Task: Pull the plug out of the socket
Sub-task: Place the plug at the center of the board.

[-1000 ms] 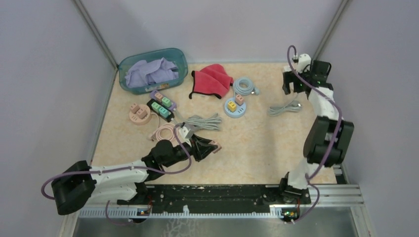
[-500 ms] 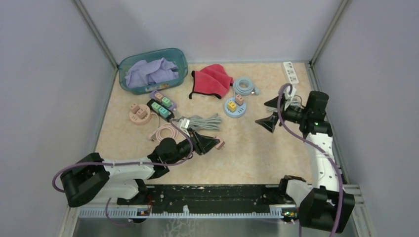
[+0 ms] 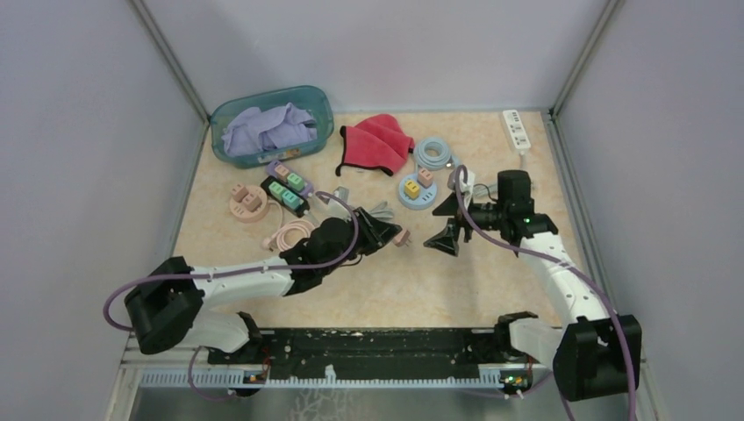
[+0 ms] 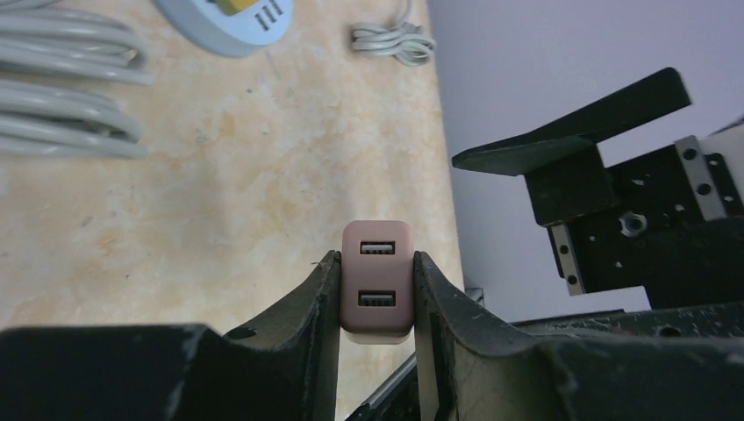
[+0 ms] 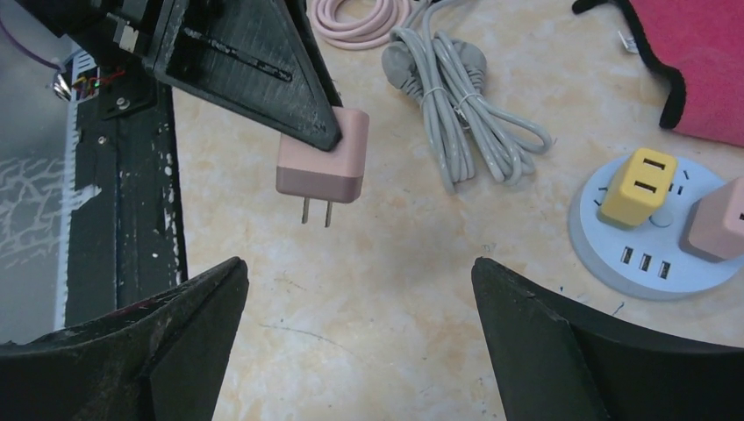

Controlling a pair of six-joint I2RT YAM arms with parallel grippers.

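Over the last second the right arm has swung out of the far right corner and come in toward the middle of the table [image 3: 491, 272]. Meanwhile the left gripper [image 3: 389, 235] has carried the plug [image 3: 402, 237] a little farther from the near edge and to the right.

The left gripper is clamped on the plug. In the left wrist view both black fingers press its flat sides, and its two USB ports face the camera. The plug is pink, and it hangs in the air above bare table near the centre, free of any socket, with its two metal prongs exposed. In the top view the prongs point right, toward the other arm.

The right gripper [image 3: 439, 226] stands spread wide and holds nothing. Its open jaws face left at the plug from just beside it — close, but not touching.

- A round blue socket base [image 3: 421, 202] lies just beyond the two grippers, with a yellow adapter [image 5: 645, 186] and a pink adapter [image 5: 715, 224] plugged into its top.
- A bundled grey cable [image 3: 373, 213] lies on the table next to the left gripper, on the far side, with a coiled pink cable [image 3: 289, 235] to its left.
- A white power strip [image 3: 518, 129] lies in the far right corner, well apart from both arms.
- A red cloth [image 3: 377, 142] lies along the far edge.
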